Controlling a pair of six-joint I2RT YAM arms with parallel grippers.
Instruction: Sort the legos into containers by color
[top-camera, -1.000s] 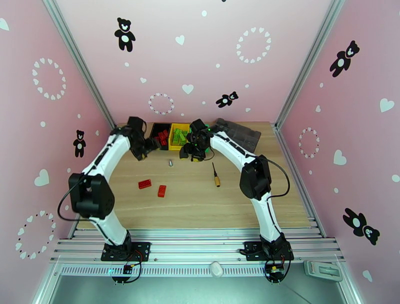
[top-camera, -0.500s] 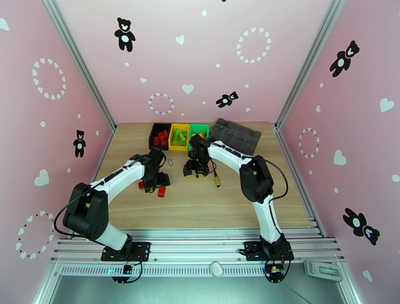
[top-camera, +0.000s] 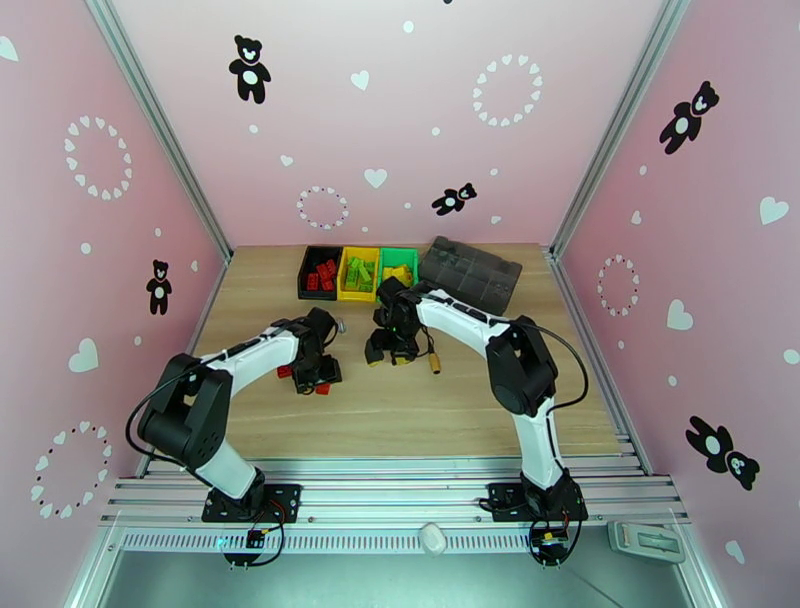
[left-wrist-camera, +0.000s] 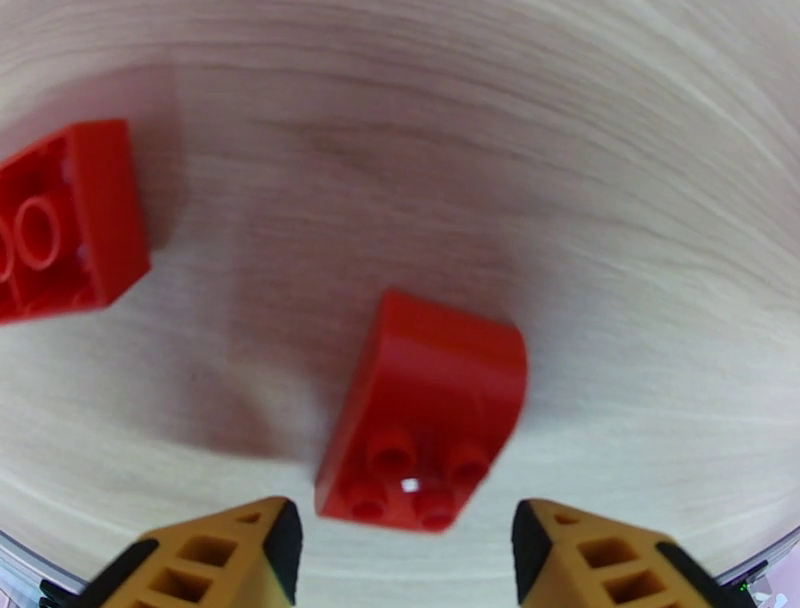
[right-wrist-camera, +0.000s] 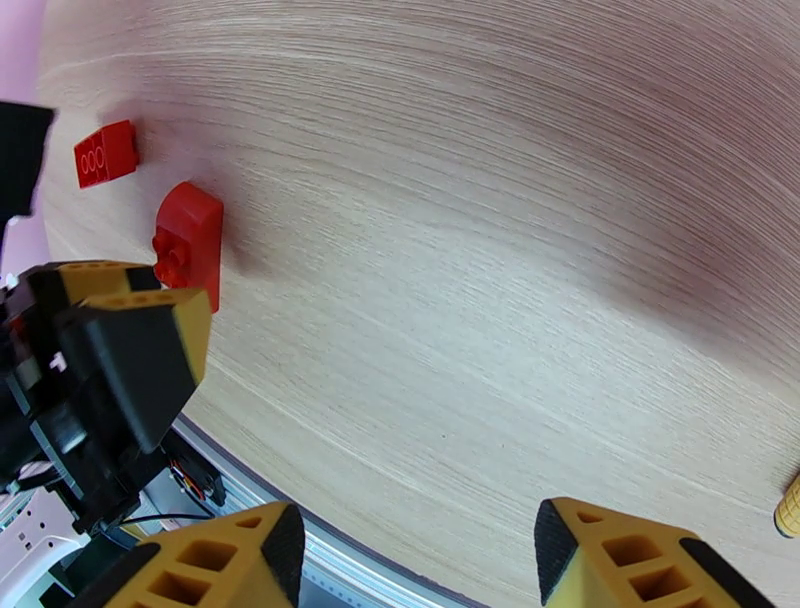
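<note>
Pink walls (top-camera: 400, 120), bear and heart decals (top-camera: 249, 68); light wood tabletop (top-camera: 420, 410).

A wooden table (top-camera: 400, 420) with a light grain stood between pink walls (top-camera: 400, 110). On the walls there were black bear stickers (top-camera: 249, 68) and white hearts (top-camera: 375, 178). A dark grey tray (top-camera: 470, 272) with several compartments lay at the far edge of the table, right of the middle, turned a little askew. A small screwdriver (top-camera: 434, 364) lay nearer, its orange handle toward the near edge. Metal rails (top-camera: 400, 492) ran along the near edge, and a small white object (top-camera: 432, 538) lay below them.
</note>
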